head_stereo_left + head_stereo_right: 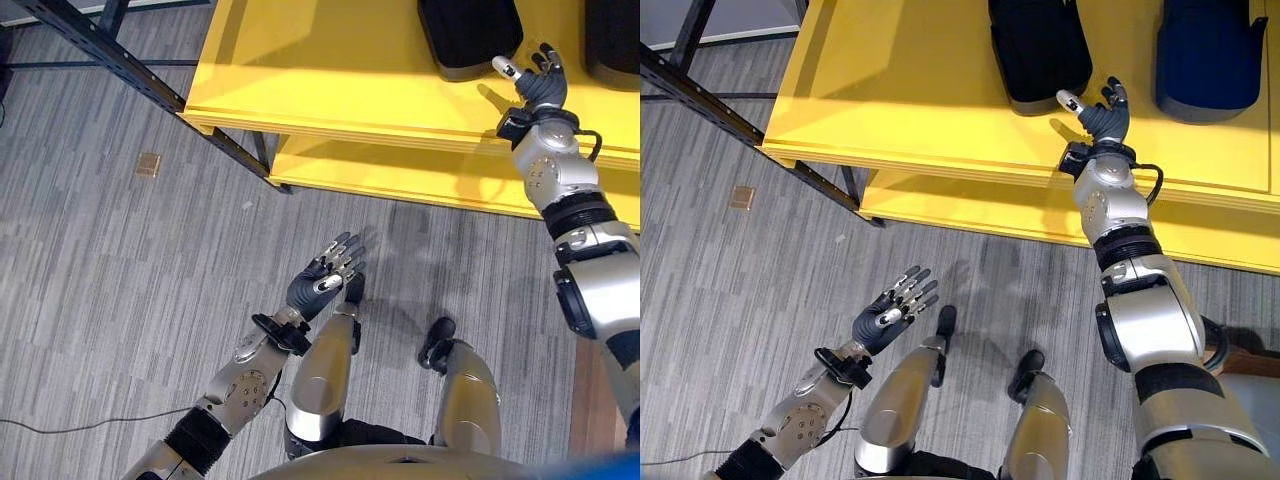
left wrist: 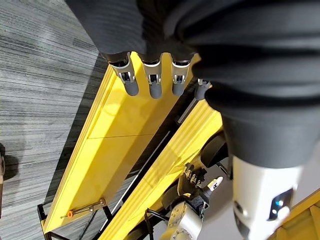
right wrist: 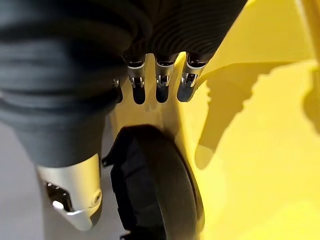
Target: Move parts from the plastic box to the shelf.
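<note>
The right hand (image 1: pixel 1102 112) is raised over the top board of the yellow shelf (image 1: pixel 890 90), its fingers (image 3: pixel 159 85) straight and relaxed, holding nothing. It hovers just beside a black moulded part (image 1: pixel 1038 45) that rests on that board; in the right wrist view the part's rounded, ribbed edge shows close below the fingertips, and I cannot tell whether they touch it. A second part, dark blue (image 1: pixel 1210 55), sits on the same board further to the robot's right, well apart from the hand.

The left hand (image 1: pixel 325 275) hangs low over the grey carpet floor (image 1: pixel 120 260), fingers spread and empty.

The black part looks like rigid plastic: stiff, probably light for its bulk, with a smooth, somewhat glossy skin that could slide on the painted board. It seems too broad for 1 hand to wrap, so the ribbed rim or a narrow end is the likelier place to take hold. If only a nudge is needed, flat fingers against its side would do.
</note>
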Controlling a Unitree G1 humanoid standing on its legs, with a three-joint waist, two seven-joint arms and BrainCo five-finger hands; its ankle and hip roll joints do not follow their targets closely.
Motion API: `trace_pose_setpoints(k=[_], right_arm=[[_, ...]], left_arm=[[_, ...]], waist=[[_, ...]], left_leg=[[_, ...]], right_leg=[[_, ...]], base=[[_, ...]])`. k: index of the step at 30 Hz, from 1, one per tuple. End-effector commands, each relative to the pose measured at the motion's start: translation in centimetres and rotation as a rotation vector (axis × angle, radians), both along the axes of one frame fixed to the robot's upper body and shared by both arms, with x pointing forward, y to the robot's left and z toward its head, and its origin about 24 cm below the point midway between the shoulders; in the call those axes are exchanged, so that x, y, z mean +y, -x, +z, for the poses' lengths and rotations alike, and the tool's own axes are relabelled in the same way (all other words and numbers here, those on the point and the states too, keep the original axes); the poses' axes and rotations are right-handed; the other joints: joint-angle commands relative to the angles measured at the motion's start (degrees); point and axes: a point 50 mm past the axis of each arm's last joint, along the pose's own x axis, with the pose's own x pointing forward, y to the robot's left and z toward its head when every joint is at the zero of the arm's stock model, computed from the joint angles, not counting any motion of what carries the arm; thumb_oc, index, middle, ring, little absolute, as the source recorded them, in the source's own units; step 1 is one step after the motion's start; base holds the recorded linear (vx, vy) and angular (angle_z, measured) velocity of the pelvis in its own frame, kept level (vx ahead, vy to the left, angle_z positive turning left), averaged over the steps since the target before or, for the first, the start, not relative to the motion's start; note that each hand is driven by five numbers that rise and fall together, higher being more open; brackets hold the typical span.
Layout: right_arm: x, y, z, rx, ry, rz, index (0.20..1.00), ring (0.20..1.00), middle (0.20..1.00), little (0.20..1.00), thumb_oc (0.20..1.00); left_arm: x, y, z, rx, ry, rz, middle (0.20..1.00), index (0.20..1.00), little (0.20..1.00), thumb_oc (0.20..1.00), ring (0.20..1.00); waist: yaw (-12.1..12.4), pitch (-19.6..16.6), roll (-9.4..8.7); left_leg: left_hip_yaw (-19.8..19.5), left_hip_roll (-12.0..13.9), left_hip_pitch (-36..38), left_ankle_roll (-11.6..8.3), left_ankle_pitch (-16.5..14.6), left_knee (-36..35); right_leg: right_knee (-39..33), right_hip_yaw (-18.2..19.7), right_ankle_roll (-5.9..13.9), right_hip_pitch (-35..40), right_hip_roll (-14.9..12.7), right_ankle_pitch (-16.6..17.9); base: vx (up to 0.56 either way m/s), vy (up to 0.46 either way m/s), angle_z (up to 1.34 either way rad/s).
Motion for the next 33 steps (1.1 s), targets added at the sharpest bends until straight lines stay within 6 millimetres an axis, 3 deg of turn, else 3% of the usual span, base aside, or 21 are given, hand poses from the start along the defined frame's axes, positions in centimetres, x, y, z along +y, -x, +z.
trace_pose_setpoints(k=[1,11,20,22,23,33], right_arm=[[0.5,0.3,4.7,-0.128,0.121,0.044,1.000,1.000,1.000,1.000,1.000],[1.5,-0.1,3.7,-0.094,0.080,0.125,1.000,1.000,1.000,1.000,1.000],[2.9,-0.4,0.2,-0.015,0.025,0.192,1.000,1.000,1.000,1.000,1.000],[3.3,-0.3,-0.6,-0.002,0.045,0.183,1.000,1.000,1.000,1.000,1.000],[3.4,-0.3,-0.5,-0.011,0.058,0.172,1.000,1.000,1.000,1.000,1.000],[2.7,-0.2,-1.5,-0.002,0.005,0.051,1.000,1.000,1.000,1.000,1.000]], left_arm=[[-0.1,0.4,1.6,-0.071,0.066,-0.025,1.000,1.000,1.000,1.000,1.000],[0.2,0.7,1.3,-0.071,0.061,-0.031,1.000,1.000,1.000,1.000,1.000],[0.2,0.7,1.0,-0.081,0.067,-0.030,1.000,1.000,1.000,1.000,1.000],[0.2,0.8,0.9,-0.076,0.064,-0.029,1.000,1.000,1.000,1.000,1.000],[0.2,0.7,1.0,-0.083,0.064,-0.031,1.000,1.000,1.000,1.000,1.000],[-0.2,0.6,1.1,-0.089,0.074,-0.017,1.000,1.000,1.000,1.000,1.000]], waist=[[1.4,-0.8,-0.23],[1.8,-0.8,-0.41],[1.6,-0.8,-0.38],[1.4,-0.8,-0.60],[1.4,-0.8,-0.40],[0.9,-0.8,-0.34]], left_leg=[[1.0,0.8,-1.1,0.79,-3.6,5.0],[1.0,0.9,-0.6,0.75,-3.7,5.3],[1.5,1.2,-1.3,1.39,-2.5,5.2],[1.4,1.0,-0.5,1.01,-3.6,5.4],[1.7,1.2,-1.4,1.43,-2.3,5.1],[1.9,1.4,-1.1,1.43,-2.2,5.0]], right_leg=[[-1.2,-1.1,-0.73,1.6,1.1,3.8],[-0.9,-1.3,-0.74,2.2,0.9,3.7],[-1.6,-1.9,-1.25,1.9,1.0,5.1],[-1.3,-1.1,-0.59,2.5,0.9,4.1],[-1.6,-1.8,-1.17,1.6,1.0,5.3],[-2.0,-1.3,-1.15,1.9,1.2,5.6]], base=[[0.07,-0.014,0.04],[0.01,-0.003,0.02],[-0.02,0.002,0.00],[0.03,-0.008,-0.01],[0.00,0.000,0.00],[-0.01,0.001,0.00]])
